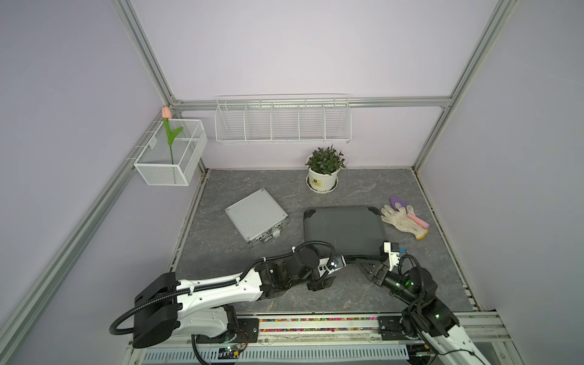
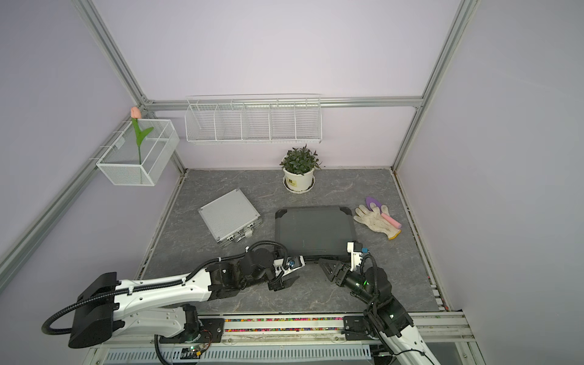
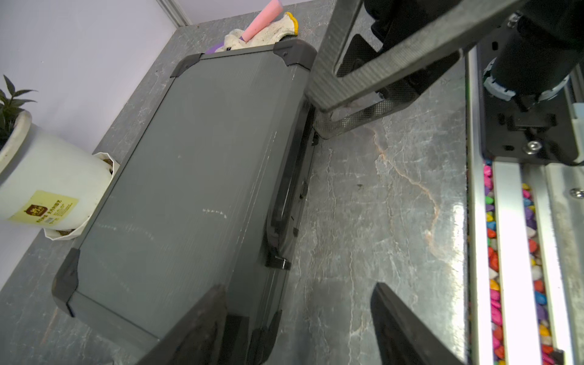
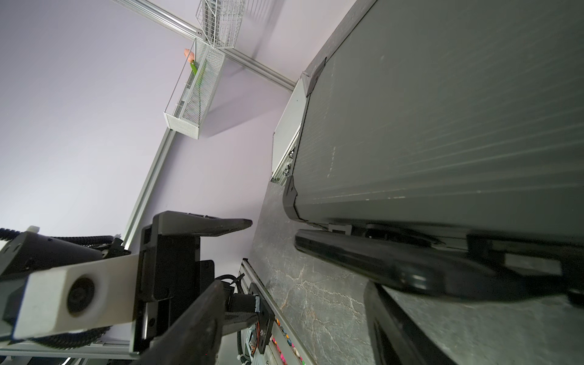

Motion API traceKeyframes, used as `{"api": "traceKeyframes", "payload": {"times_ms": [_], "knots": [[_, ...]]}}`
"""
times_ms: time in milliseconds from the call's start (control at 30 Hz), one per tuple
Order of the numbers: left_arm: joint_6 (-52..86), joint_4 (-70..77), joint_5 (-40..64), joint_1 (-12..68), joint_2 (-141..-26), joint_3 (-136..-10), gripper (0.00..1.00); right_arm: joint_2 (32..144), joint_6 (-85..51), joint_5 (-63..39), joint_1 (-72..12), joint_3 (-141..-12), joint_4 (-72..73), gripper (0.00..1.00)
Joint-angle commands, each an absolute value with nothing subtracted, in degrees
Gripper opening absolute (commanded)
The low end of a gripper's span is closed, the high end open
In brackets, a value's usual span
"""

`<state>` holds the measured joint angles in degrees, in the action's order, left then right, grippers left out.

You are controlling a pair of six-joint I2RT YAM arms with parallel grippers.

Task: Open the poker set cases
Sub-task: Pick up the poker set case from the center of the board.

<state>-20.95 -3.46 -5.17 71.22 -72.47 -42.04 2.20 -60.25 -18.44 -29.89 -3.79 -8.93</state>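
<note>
Tabletop (image 1: 363, 186): left gripper (image 3: 298, 290), right gripper (image 4: 294, 290) low

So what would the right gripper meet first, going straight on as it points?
Probably the black handle on the dark grey case's front edge, just ahead of the right gripper; depth is unclear.

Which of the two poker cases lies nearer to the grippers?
The larger dark grey case with black corners: the left gripper and right gripper are at its front edge. The silver case lies apart.

We see bright ribbed metal on the silver case (image 1: 256, 218), matt ribbed plastic on the dark case (image 1: 344, 229). The surface (image 1: 221, 256) looks glossy, stone-like.
</note>
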Motion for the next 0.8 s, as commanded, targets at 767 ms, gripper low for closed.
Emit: {"api": "traceKeyframes", "payload": {"times_ms": [767], "knots": [[-27.2,6.0,-8.7,71.4,-93.7,-52.5,0.46,0.2,-60.6,-17.2,-29.7,0.3,-41.0,0.73]]}}
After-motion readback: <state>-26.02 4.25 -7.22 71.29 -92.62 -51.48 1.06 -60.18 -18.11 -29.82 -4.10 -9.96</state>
